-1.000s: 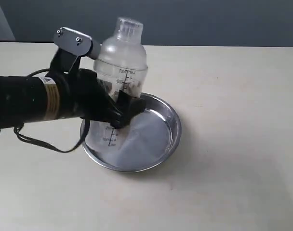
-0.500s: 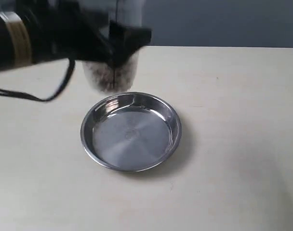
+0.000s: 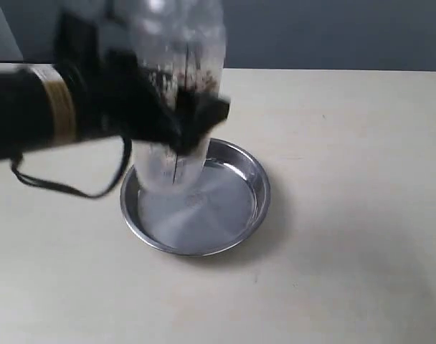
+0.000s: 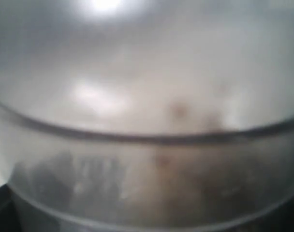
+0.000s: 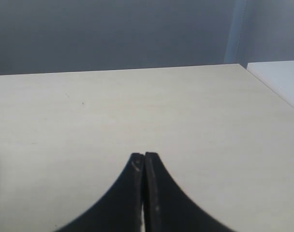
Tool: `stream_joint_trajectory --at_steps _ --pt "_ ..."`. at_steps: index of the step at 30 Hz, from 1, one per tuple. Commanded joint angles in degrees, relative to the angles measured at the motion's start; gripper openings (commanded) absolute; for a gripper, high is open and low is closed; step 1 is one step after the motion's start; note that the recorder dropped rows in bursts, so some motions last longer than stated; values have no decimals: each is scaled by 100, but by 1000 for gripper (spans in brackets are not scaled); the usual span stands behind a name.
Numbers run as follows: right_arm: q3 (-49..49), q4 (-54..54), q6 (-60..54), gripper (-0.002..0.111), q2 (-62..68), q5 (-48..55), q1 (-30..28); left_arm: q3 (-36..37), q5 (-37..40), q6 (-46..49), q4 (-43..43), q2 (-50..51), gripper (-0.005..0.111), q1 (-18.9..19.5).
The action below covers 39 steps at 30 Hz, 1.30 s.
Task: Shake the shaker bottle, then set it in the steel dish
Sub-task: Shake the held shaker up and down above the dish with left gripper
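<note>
shaker bottle (image 3: 181, 43) clamped by left gripper (image 3: 182, 118), motion-blurred, base over the side of steel dish (image 3: 257, 188) nearer left edge, contact not discernible, dish set well clear of worktop (image 3: 347, 215) far edge, bare room toward right edge, right gripper (image 5: 143, 162) pressed closed, nothing held

Left gripper (image 3: 181, 120) clamped, right gripper (image 5: 144, 157) pressed closed
</note>
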Motion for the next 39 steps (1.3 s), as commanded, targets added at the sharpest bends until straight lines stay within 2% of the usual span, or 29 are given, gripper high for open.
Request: stream_joint_trajectory --at_steps 1,4,7,11,15,17,19,22,26,28,30,32,34,35,37,39 --pt "7 5 -11 -1 -27 -72 -20 -382 -172 -117 -63 -473 0 -10" --pt "7 5 -11 -1 -27 -72 -20 -853 -122 -103 24 -865 0 -10" --pt "7 5 -11 -1 -27 -72 -20 -719 -104 -115 326 -695 0 -10" --pt "7 5 -11 -1 -27 -72 -20 -361 19 -141 12 -508 0 -10" --pt "7 5 -11 -1 -27 -72 -20 481 -317 -141 -145 318 0 -10" --pt "7 5 -11 -1 -27 -72 -20 371 -725 -141 -198 208 0 -10" --pt "7 5 -11 -1 -27 -72 -20 -61 -1138 -71 -169 -322 0 -10" --pt "7 5 -11 -1 -27 -72 -20 -296 -633 75 -20 -740 0 -10" --pt "7 5 -11 -1 -27 -72 -20 412 -13 184 -87 100 0 55" --pt "7 5 -11 -1 -27 -72 -20 236 -477 -8 -87 -114 0 60" --pt "7 5 -11 -1 -27 -72 -20 -288 -1058 183 60 -807 0 60" --pt "7 5 -11 -1 -27 -72 -20 -586 -603 420 -43 -1032 0 60" --pt "7 5 -11 -1 -27 -72 -20 -215 93 409 -245 -701 0 60" --pt "7 5 -11 -1 -27 -72 -20 95 167 422 -301 -333 0 60" --pt "7 5 -11 -1 -27 -72 -20 339 -2 325 -405 188 0 90" --pt "7 5 -11 -1 -27 -72 -20 227 -568 157 -394 -71 0 90"
